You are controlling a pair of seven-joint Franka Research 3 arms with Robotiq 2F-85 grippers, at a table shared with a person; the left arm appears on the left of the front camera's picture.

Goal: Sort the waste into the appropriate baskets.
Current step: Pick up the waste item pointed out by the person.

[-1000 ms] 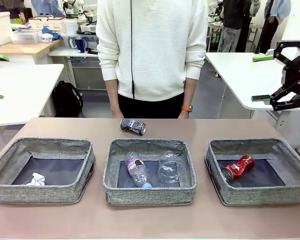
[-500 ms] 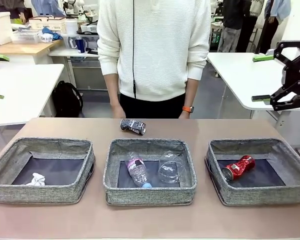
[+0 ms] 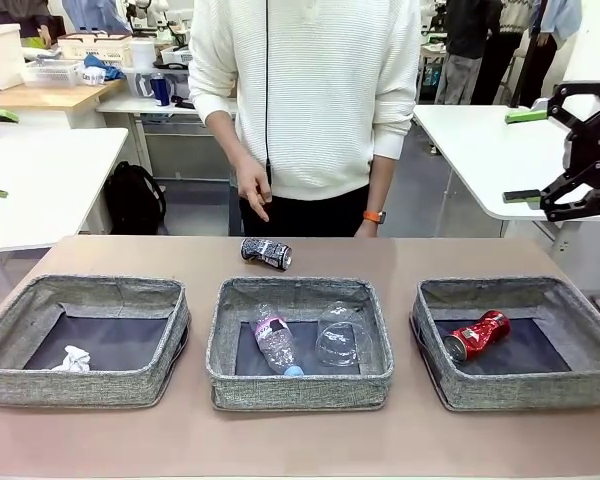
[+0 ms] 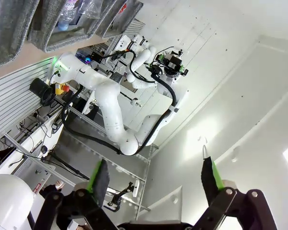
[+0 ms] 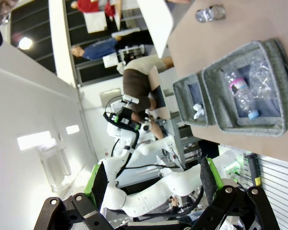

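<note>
The left gripper [image 4: 153,179] was raised well off the table, jaws spread wide and empty. Left bin [image 3: 85,338] held the paper wad [image 3: 72,359]; middle bin [image 3: 300,343] held the bottle [image 3: 274,343] and cup [image 3: 342,334].

The black-and-white can [image 3: 266,253] lay on its side on the table beyond the middle bin, long axis roughly across the table, and unsorted. A person's hand [image 3: 252,190] hung above it, nearer than either gripper.

Right bin [image 3: 518,342] held the red can [image 3: 477,333]. The right gripper [image 3: 525,155] was raised, wide open and empty; the loose can lay well below and to its left. Neither arm judged clearly nearer.
</note>
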